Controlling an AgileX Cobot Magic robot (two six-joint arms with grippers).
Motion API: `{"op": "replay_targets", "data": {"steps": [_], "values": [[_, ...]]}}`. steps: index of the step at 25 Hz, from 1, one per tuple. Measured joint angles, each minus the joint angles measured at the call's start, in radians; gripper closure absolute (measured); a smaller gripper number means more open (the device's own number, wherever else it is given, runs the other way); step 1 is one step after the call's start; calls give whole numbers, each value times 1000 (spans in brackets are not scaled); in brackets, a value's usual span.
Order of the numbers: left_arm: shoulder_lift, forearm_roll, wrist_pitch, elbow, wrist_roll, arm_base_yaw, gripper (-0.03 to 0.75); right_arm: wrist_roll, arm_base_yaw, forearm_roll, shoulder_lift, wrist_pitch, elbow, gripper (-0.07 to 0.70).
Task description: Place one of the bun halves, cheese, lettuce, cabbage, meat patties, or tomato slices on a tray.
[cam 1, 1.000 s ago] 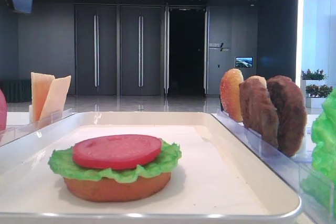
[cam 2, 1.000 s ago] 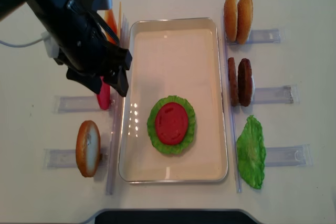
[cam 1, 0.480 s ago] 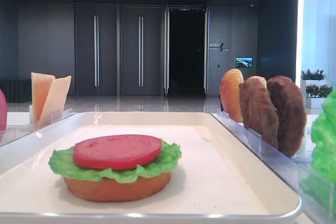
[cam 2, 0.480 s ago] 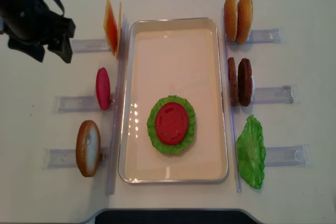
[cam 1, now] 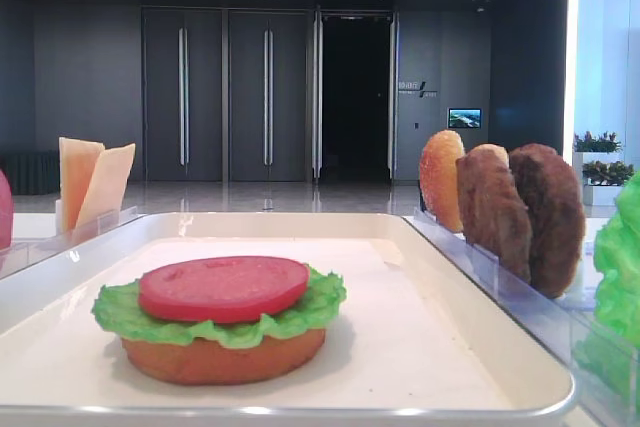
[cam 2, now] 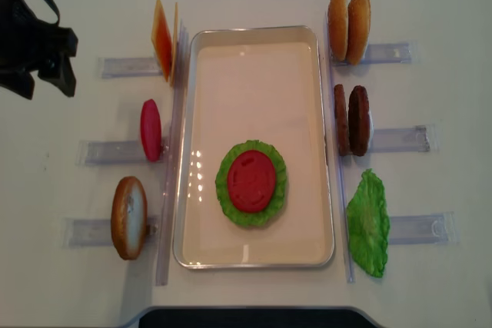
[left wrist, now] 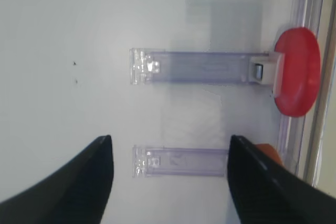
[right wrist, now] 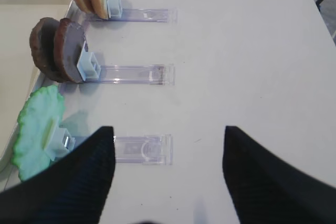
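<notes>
We see the tray [cam 2: 254, 51] holding one stack: a bun half [cam 1: 225, 359] at the bottom, lettuce [cam 2: 223, 190] over it and a tomato slice [cam 2: 251, 180] on top. Spare pieces stand on edge in clear holders [cam 2: 108, 150] either side (upright, presumably, so open fingers can straddle them): cheese [cam 2: 163, 38], a tomato slice [cam 2: 151, 130] and a bun [cam 2: 128, 217] left; buns [cam 2: 347, 15], patties [cam 2: 351, 120] and lettuce [cam 2: 367, 223] right. Our left gripper [cam 2: 44, 82] hovers far left with jaws wide and empty; the right gripper [right wrist: 168, 177] likewise.
</notes>
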Motion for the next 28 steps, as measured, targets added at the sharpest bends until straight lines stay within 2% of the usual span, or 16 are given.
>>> {"op": "replay_targets", "data": {"steps": [7,15,25,28], "values": [[-224,11,1,166,-1,0,197,0,0,0,0,0,0,178],[-602,22,18,375,-15,0,197,0,0,0,0,0,0,178],[-997,-16,26,521,-15,0,197,0,0,0,0,0,0,178],[-1097,-33,6,573,-1,0,197,0,0,0,0,0,0,178]]}}
